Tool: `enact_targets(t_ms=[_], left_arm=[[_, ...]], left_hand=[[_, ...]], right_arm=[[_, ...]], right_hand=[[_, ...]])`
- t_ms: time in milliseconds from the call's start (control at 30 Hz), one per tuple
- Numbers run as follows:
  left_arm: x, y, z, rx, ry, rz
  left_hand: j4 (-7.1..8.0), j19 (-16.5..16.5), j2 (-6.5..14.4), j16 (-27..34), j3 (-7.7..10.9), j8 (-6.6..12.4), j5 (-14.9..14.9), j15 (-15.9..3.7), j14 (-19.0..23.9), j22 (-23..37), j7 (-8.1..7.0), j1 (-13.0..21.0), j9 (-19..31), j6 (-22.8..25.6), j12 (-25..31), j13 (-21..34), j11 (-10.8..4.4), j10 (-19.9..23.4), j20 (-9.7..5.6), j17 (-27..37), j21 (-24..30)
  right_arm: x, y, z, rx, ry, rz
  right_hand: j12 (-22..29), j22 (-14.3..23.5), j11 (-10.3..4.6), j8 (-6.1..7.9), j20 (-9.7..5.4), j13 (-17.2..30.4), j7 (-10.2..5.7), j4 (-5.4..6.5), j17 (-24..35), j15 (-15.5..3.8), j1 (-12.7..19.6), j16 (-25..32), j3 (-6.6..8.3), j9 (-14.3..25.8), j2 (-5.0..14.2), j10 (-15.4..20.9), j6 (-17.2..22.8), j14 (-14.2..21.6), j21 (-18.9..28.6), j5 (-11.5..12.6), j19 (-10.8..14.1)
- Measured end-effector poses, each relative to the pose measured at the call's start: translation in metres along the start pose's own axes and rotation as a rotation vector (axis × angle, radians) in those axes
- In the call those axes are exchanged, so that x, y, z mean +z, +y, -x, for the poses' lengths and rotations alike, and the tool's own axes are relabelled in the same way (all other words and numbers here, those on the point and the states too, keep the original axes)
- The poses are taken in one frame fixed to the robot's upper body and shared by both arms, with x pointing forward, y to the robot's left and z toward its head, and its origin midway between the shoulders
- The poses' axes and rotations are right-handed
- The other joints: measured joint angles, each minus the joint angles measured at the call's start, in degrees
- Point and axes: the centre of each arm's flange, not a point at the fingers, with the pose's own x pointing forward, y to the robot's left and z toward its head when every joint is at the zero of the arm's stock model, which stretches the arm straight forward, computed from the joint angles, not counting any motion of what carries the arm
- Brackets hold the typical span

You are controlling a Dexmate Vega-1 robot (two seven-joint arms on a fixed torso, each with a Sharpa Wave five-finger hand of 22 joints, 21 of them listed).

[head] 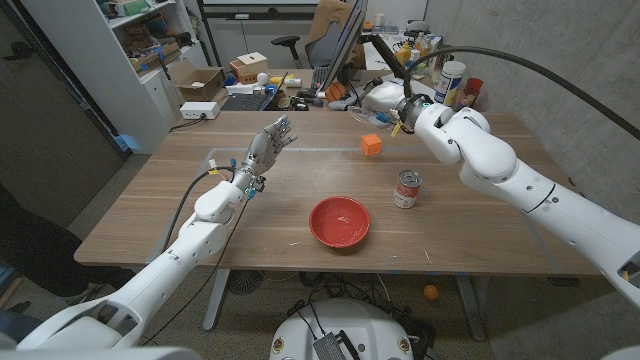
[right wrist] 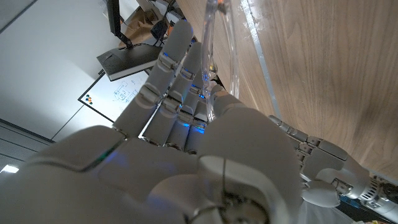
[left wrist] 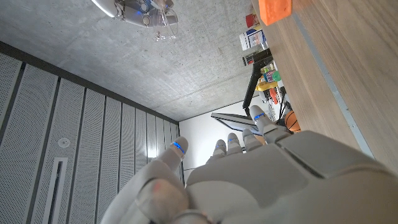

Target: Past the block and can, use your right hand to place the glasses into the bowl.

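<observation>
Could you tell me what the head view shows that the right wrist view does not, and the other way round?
Head view alone: the red bowl, the can, the orange block, and the left hand raised with fingers spread, holding nothing. Right wrist view alone: up close, the clear glasses gripped by the right hand, fingers closed around the frame. Both share the wooden table and the right hand at its far side.

No lettering legible anywhere.
The can (head: 407,189) wears a red-and-white label, perhaps printed, but too small to read; the whiteboard (right wrist: 118,96) carries marks too faint to decipher.
</observation>
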Motion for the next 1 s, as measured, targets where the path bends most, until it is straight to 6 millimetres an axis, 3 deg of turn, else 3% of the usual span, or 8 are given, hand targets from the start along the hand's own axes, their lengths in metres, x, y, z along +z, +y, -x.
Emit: enact_targets(t_ms=[467, 700, 867, 1000], left_arm=[[0.004, 0.001, 0.003, 0.003, -0.007, -0.005], [0.009, 0.004, 0.006, 0.015, -0.016, -0.016], [0.012, 0.007, 0.011, 0.036, -0.02, -0.027], [0.016, 0.012, 0.018, 0.066, -0.028, -0.04]], left_hand=[[0.0, 0.5, 0.0, 0.0, 0.0, 0.0, 0.0, 0.0, 0.0, 0.0, 0.0, 0.0, 0.0, 0.0, 0.0, 0.0, 0.0, 0.0, 0.09, 0.0, -0.2], [0.0, -0.1, 0.0, 0.0, 0.0, 0.0, 0.0, 0.28, 0.8, 0.0, -0.81, 0.0, 0.0, 0.8, 0.0, 0.0, 0.0, 0.0, 2.21, 0.0, -0.4], [0.3, -0.4, -0.1, 0.0, -0.33, 0.0, 0.0, 2.78, 1.9, 0.3, -2.62, -0.1, 0.0, 1.4, 0.0, 0.0, 0.2, 0.2, 6.93, 0.0, -1.3], [0.4, -0.2, -0.3, 0.1, -0.73, 0.2, 0.0, 3.41, 2.5, 0.3, -3.29, -0.6, 0.3, 2.0, 0.3, 0.0, 0.51, 0.5, 8.81, 0.1, -1.3]], right_arm=[[0.029, -0.004, 0.015, -0.019, -0.083, 0.011], [0.039, -0.002, 0.023, -0.014, -0.106, 0.008], [0.044, 0.001, 0.029, -0.008, -0.115, -0.003], [0.048, 0.004, 0.032, -0.003, -0.124, -0.016]], right_hand=[[0.0, -0.3, -0.05, 0.28, 0.2, 0.0, -0.11, 0.23, 0.5, -0.32, -0.4, -0.5, -0.23, 0.0, 0.38, 0.4, 0.5, 0.3, 0.8, 0.3, -0.2], [0.0, -0.5, -0.17, 0.29, 0.2, 0.0, -0.11, 0.23, 0.7, -0.42, -0.4, -0.9, -0.23, 0.0, 0.37, 0.7, 1.1, 0.8, 1.0, 0.3, -0.2], [0.0, -0.5, -0.06, 0.29, 0.22, 0.0, -0.11, 0.24, 0.9, -0.42, -0.4, -0.9, -0.24, 0.0, 0.37, 1.0, 1.1, 0.8, 1.2, 0.3, -0.6], [0.0, -0.5, -0.06, 0.28, 0.41, 0.1, -0.12, 0.24, 1.1, -0.42, -0.4, -0.9, -0.24, 0.0, 0.35, 1.0, 1.1, 0.8, 1.7, 0.3, -0.8]])
